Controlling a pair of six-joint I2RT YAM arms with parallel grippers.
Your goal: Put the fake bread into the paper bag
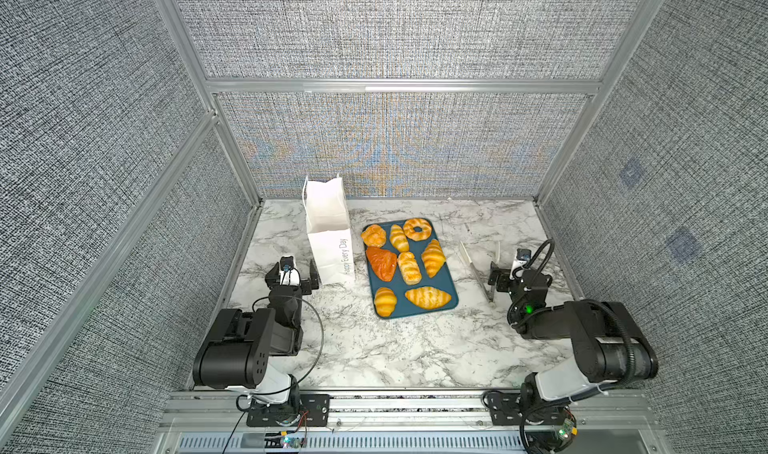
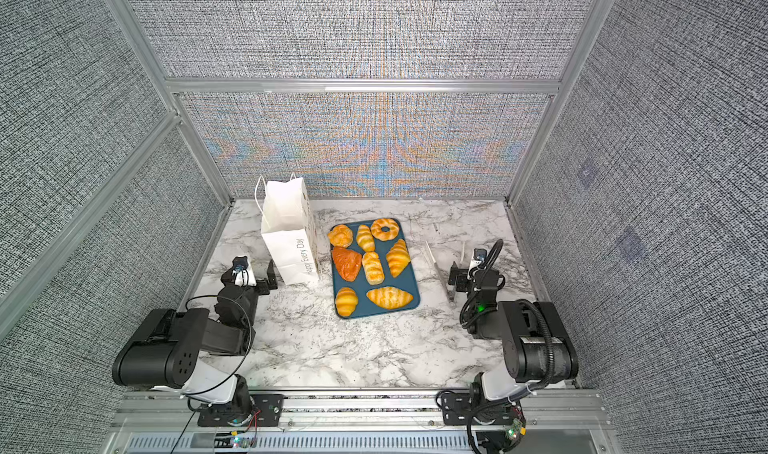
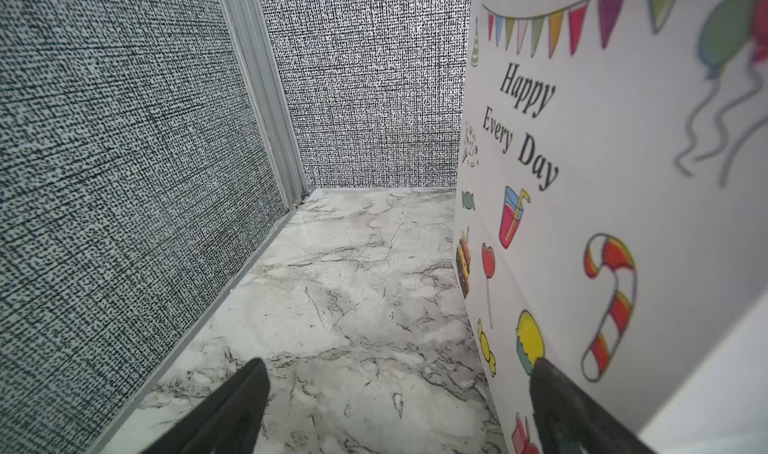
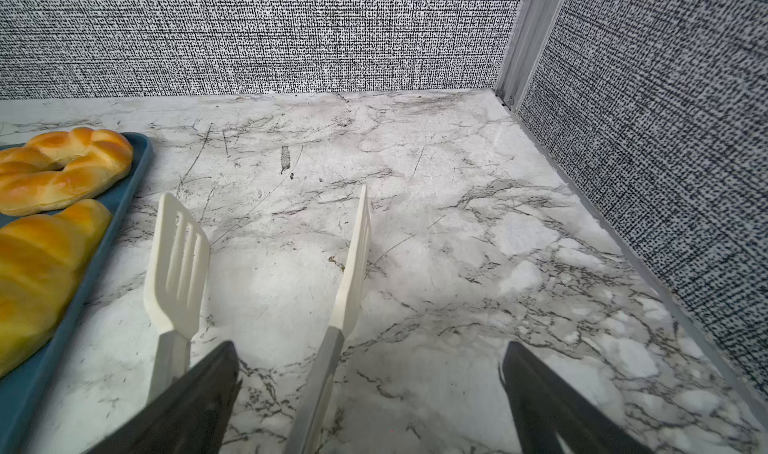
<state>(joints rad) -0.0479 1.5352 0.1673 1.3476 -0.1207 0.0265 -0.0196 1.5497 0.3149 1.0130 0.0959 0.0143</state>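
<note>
We look down on a white marble table [image 1: 374, 348] inside a booth with grey woven walls. Two black robot arms reach in from the near edge.

Near the middle of the table lies a flat dark teal tray [image 1: 400, 304]. All eight pieces of the fake bread [image 1: 407, 268] rest on it. They are glossy golden croissants and ridged rolls, with a ring-shaped one [image 1: 417, 229] at the far right corner and a reddish-orange triangle [image 1: 381, 263] along the left side.

Just left of the tray stands the paper bag [image 1: 330, 244], upright with its mouth open to the top and thin cord handles at the rim. Its side reads "Happy Every Day" among small coloured pictures.

The left gripper [image 3: 399, 371] sits low by the bag's near left corner. Its jaws are spread wide with only bare table between them. One finger [image 3: 557, 398] lies just beside the printed side; we cannot tell whether it touches.

The right gripper [image 4: 370, 350] hovers right of the tray over white slotted tongs [image 4: 178, 264] lying on the table. Its jaws are spread wide and grip nothing. One arm of the tongs runs between the fingers.
</note>
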